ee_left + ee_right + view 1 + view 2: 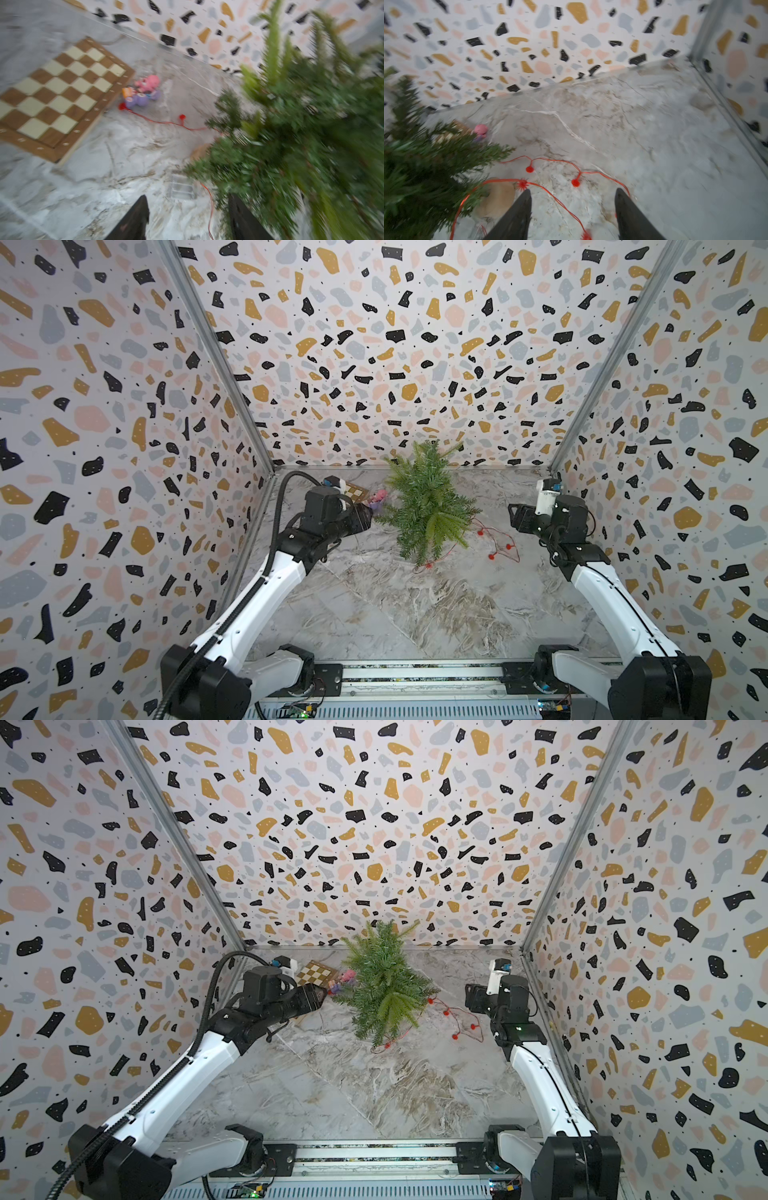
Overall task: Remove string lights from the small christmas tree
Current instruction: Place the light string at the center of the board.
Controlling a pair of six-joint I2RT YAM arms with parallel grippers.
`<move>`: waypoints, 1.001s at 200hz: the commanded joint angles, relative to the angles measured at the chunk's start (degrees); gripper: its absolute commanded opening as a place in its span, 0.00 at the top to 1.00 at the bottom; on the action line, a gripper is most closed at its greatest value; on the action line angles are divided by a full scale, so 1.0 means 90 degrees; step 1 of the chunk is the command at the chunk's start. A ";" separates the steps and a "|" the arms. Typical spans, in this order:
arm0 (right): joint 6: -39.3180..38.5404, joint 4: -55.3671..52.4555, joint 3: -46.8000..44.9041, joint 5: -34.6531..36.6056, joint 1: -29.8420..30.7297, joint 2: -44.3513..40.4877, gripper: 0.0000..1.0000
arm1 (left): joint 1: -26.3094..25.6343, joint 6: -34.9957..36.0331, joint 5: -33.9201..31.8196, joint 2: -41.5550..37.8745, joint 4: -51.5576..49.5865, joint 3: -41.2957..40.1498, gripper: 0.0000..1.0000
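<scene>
Tree [428, 506] at the middle back of the table [374, 614] in both top views. String lights [508, 546] spilled on the marble to its right, 3 red bulbs clear of the needles, 1 more loop by the foot of the tree. Left gripper [369, 515] just beside the left-hand branches. Right gripper [513, 516] near the wire but apart from it. Chessboard [355, 492] and pink toy [377, 501] behind the left gripper, no part of the job.

Left wrist view, badly blurred: jaws spread, nothing clamped. Red wire running from beside the toy into the low branches. Another strand passing under the gap, probably untouched.

Right wrist view: jaws apart and empty. Wire and bulbs flat on the table ahead, 1 arc hooped round the tan base [498, 199] beneath the lowest boughs.

Step in hand, by judgement: strand down off the upper branches, not yet free of the tree's foot. Next: pinch a slack stretch on the right, low and precise since thin wire on stone gives little to grab. Then draw it sideways away from the trunk, with the left gripper steadying the tree against tipping.

Surface: flat, glossy, grey-brown marble print. Room: 3 terrazzo-patterned walls [374, 344], metal corner posts, a rail [415, 672] along the front.
</scene>
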 commanded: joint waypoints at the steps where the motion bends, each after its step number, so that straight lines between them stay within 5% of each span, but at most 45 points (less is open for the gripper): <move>1: -0.0891 0.1561 -0.0691 -0.1364 0.0034 0.0392 0.37 | -0.0047 0.1281 0.2136 -0.0483 0.0747 -0.0476 0.40; 35: -0.0905 0.2978 -0.1401 -0.1438 0.0288 0.0640 0.33 | -0.0265 0.2183 0.2884 -0.1093 0.0354 -0.0571 0.40; 90: -0.1096 0.3585 -0.1380 -0.1106 0.0578 0.1467 0.32 | -0.0277 0.2123 0.3075 -0.1014 0.0279 -0.0443 0.40; 117: -0.0981 0.3950 -0.1284 -0.1582 0.0549 0.1942 0.32 | -0.0279 0.2233 0.3365 -0.0926 0.0233 -0.0327 0.40; 200: -0.0606 0.3284 -0.0293 -0.1257 0.0532 0.3126 0.45 | -0.0275 0.2176 0.2949 -0.0702 0.0023 -0.0144 0.40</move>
